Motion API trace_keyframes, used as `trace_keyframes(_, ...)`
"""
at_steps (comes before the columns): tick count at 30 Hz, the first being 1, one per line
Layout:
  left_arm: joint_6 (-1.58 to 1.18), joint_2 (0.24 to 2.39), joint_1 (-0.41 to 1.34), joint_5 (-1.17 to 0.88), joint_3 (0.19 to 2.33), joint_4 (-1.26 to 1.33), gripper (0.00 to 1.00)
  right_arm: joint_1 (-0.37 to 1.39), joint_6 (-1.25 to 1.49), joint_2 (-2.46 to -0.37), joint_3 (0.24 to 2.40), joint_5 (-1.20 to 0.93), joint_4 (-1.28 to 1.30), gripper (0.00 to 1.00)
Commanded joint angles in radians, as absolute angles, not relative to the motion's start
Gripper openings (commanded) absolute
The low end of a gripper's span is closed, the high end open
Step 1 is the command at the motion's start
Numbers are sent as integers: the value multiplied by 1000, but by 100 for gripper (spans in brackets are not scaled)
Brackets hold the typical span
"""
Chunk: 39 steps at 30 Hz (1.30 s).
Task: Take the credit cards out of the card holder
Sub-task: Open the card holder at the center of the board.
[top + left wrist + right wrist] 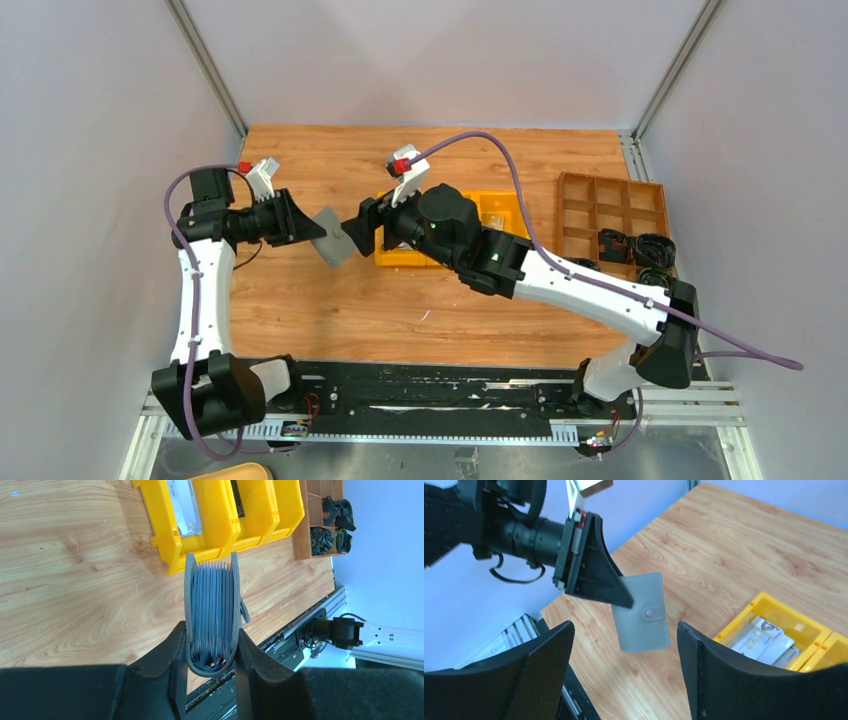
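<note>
My left gripper [316, 231] is shut on the grey card holder [334, 238] and holds it above the table, left of the yellow bin. In the left wrist view the holder [212, 595] stands end-on between my fingers [177, 655], with thin blue-grey sleeves inside; I cannot tell cards from sleeves. My right gripper [358, 228] is open just right of the holder, not touching it. In the right wrist view the holder [642, 612] hangs closed with its snap tab, just beyond my open right gripper [624, 665]. Pale credit cards [761, 637] lie in the bin, and they show in the left wrist view [182, 505].
The yellow three-part bin [508, 200] sits under my right arm, and it shows in the left wrist view [165, 525]. A brown wooden compartment tray [610, 215] with black objects [640, 248] stands at the right. The black rail runs along the near table edge.
</note>
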<state>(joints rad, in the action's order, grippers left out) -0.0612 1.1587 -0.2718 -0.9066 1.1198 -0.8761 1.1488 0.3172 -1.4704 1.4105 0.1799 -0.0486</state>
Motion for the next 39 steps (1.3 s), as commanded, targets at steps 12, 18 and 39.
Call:
trace_keyframes(12, -141, 1084, -245, -928, 1134, -854, 0, 1172, 306, -1712, 1630, 310, 117, 52)
trace_keyframes(18, -167, 1069, -235, -914, 1128, -853, 0, 1184, 283, -1756, 1647, 324, 109, 44)
trace_keyframes(39, -213, 1041, -226, -933, 1144, -851, 0, 1191, 233, -1834, 1681, 423, 147, 22)
